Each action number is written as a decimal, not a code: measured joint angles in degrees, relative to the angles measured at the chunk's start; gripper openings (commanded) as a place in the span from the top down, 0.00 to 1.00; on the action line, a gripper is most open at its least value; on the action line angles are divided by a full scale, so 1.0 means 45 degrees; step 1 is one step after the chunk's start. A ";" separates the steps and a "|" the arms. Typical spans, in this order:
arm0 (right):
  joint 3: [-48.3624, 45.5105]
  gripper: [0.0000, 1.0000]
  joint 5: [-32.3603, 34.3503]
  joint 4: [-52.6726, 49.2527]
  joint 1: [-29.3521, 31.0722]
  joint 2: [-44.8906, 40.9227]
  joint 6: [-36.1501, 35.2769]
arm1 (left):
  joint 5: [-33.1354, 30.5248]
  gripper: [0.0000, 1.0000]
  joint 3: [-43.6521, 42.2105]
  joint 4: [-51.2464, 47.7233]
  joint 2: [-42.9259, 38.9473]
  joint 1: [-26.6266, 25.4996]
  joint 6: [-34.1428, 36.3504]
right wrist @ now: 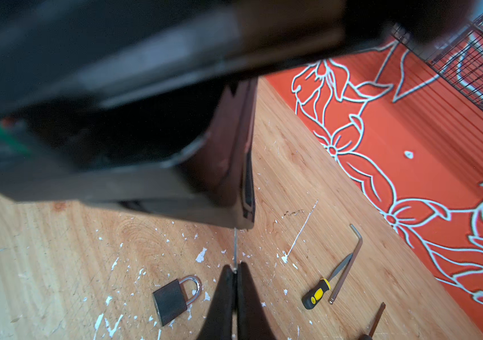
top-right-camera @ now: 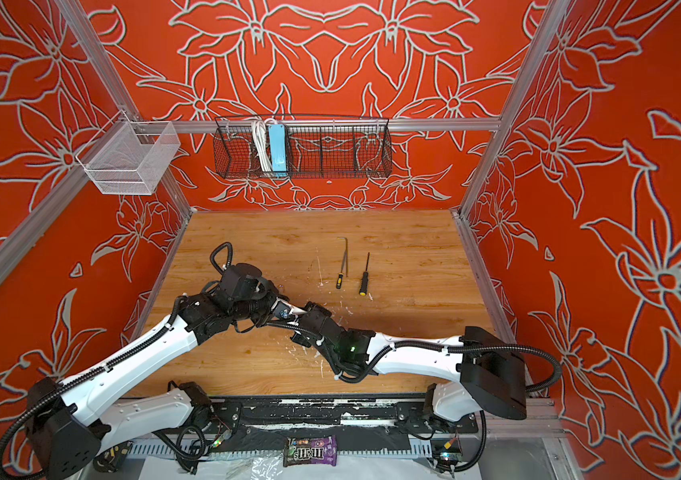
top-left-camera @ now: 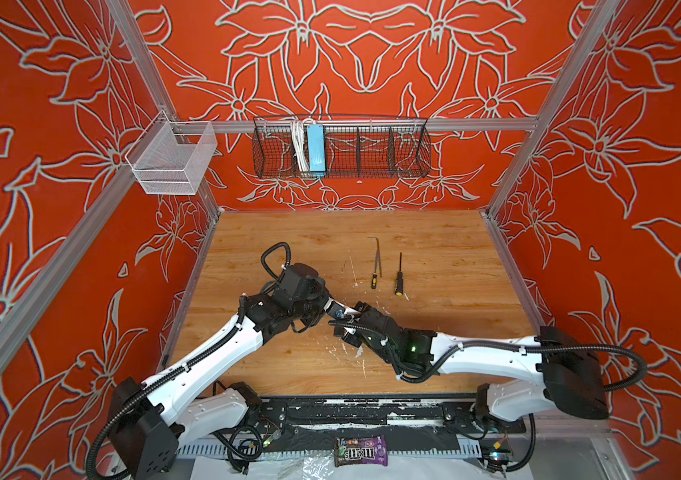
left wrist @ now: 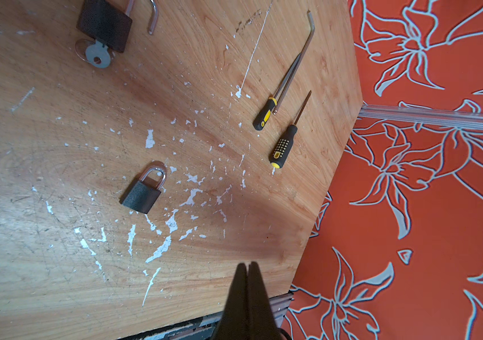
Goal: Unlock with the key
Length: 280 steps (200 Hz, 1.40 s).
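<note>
A shut black padlock [left wrist: 141, 195] lies flat on the wooden table [left wrist: 42, 265], also seen in the right wrist view [right wrist: 171, 298]. My right gripper [right wrist: 235, 266] hovers beside it, shut on a thin metal blade seen edge-on, the key [right wrist: 235, 247], which sticks out past the tips. My left gripper [left wrist: 247, 264] is shut on nothing, high above the table's middle. In both top views the two grippers meet mid-table [top-left-camera: 349, 311] and hide the padlock. A second padlock [left wrist: 104, 25] lies with its shackle open and its own key [left wrist: 97, 56] in it.
Two black-and-yellow screwdrivers [top-left-camera: 374, 280] [top-left-camera: 399, 286] and a hex key [top-left-camera: 377, 253] lie right of centre. The left arm's dark body [right wrist: 116, 103] looms close over the right gripper. A black wire basket [top-left-camera: 340, 149] and a white mesh basket [top-left-camera: 172, 160] hang on the walls.
</note>
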 measured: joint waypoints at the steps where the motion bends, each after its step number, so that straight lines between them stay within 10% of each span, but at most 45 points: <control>1: 0.0000 0.96 0.0005 0.0005 0.0000 0.0005 0.0000 | 0.0015 1.00 0.0000 0.0000 0.0000 0.0000 0.0005; 58: 0.0000 1.00 0.0457 0.0189 0.0029 0.0097 -0.0243 | 0.0087 1.00 0.0000 0.0131 0.0000 0.0015 0.0010; 106: 0.0005 1.00 -0.0044 -0.0296 -0.0010 -0.0083 0.0345 | 0.0199 0.41 0.0019 0.0345 -0.0287 0.0155 0.0355; 280: -0.0277 1.00 -1.0695 -0.0121 -0.4692 -0.3385 1.0865 | 0.2744 0.48 -0.0937 0.4503 -0.2477 0.0748 0.6154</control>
